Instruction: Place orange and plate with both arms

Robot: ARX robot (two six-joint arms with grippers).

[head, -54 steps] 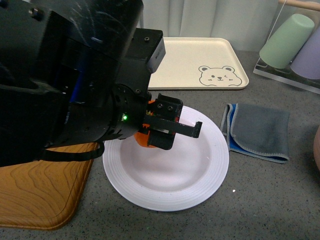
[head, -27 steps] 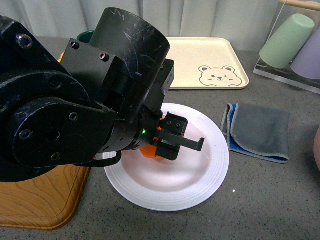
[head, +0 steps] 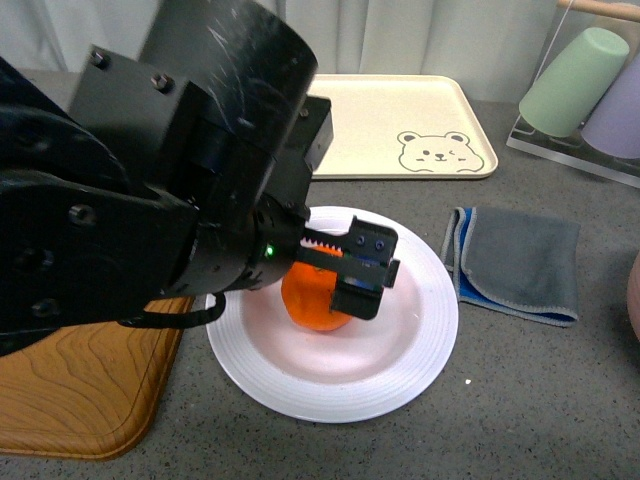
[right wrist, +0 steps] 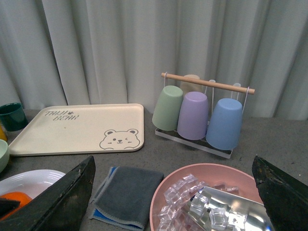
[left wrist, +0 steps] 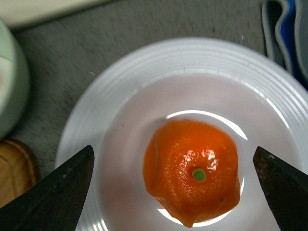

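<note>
The orange (head: 312, 300) rests in the middle of the white ribbed plate (head: 420, 345) on the grey table. In the left wrist view the orange (left wrist: 192, 178) shows its green stem spot and sits on the plate (left wrist: 120, 91) between my two wide-apart fingertips, touching neither. My left gripper (left wrist: 175, 192) is open just above the orange; in the front view my left gripper (head: 355, 272) and its arm hide the plate's left part. My right gripper (right wrist: 175, 202) is open and empty, held above a pink bowl. The orange (right wrist: 14, 201) and plate (right wrist: 29, 177) show at the right wrist view's edge.
A cream bear tray (head: 400, 125) lies behind the plate, a grey-blue cloth (head: 520, 262) to its right, a wooden board (head: 80, 390) to its left. A rack of upturned cups (right wrist: 197, 113) stands at the back right. A pink bowl of ice cubes (right wrist: 202, 199) holds a metal scoop.
My left gripper has opened wider, and the orange now shows uncovered on the plate. The plate has not moved.
</note>
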